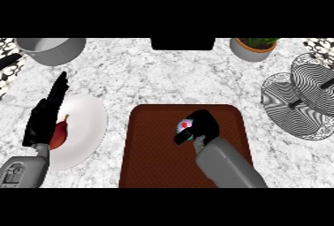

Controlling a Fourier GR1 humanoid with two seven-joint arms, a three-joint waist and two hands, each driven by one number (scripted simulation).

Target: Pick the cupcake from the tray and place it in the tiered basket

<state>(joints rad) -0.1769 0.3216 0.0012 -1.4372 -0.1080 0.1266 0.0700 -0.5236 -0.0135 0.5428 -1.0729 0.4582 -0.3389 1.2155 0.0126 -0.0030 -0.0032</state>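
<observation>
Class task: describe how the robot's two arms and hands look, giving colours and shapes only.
Both forearms are plain grey and rounded, like thick tubes. The left forearm shows small dark holes near its lower end. Each ends in a black hand: the left hand looks long and slim, the right hand blocky.

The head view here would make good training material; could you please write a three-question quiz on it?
1. True or false: the cupcake sits on the brown tray.
2. Which hand is at the cupcake: A left, B right?
3. What lies on the white plate?

Key: 1 true. 2 B, the right hand curls round it; the left hand rests open over the plate. 3 a red pear.
</observation>
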